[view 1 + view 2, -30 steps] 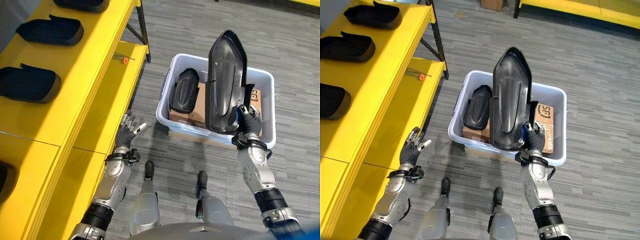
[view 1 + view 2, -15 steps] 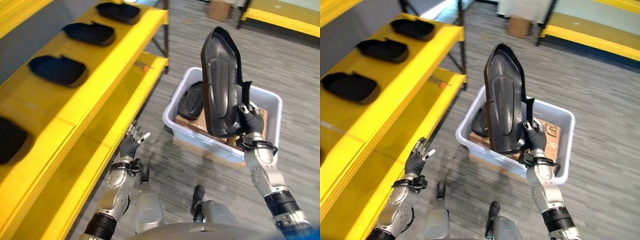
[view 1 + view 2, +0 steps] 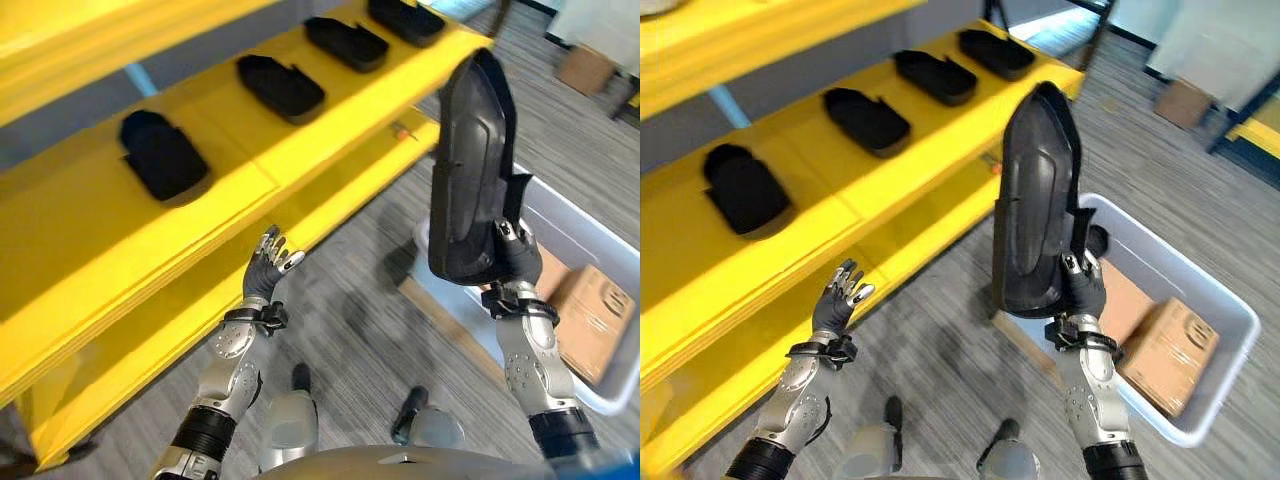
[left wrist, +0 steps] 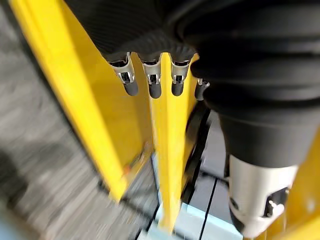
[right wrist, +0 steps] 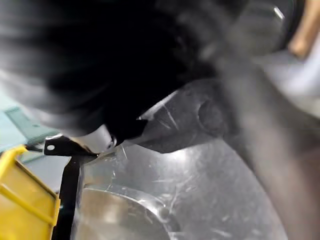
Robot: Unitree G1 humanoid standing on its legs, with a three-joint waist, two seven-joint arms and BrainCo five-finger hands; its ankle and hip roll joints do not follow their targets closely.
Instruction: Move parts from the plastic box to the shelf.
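A long, glossy black moulded plastic part point(image 3: 1035, 205), shell-shaped with a raised central rib, is held upright and aloft by the right hand point(image 3: 1083, 290), whose fingers are curled round its lower edge. In the right wrist view its smooth, lightly scratched surface point(image 5: 200, 190) is seen from close up. The part is carried above the floor, between the pale grey plastic box point(image 3: 1200, 300) and the front edge of the yellow metal shelf point(image 3: 880, 190).

Four more black moulded parts point(image 3: 865, 120) are counted along the shelf's middle board, set in a row near its rear edge (each matte, hollow and roughly boat-shaped). Inside the box a brown cardboard carton point(image 3: 1170, 350) is seen lying flat.

The left hand point(image 3: 268, 268) is raised empty before the shelf's front edge, fingers straight and loosely spread; in the left wrist view its fingertips point(image 4: 152, 90) are seen against the yellow boards.
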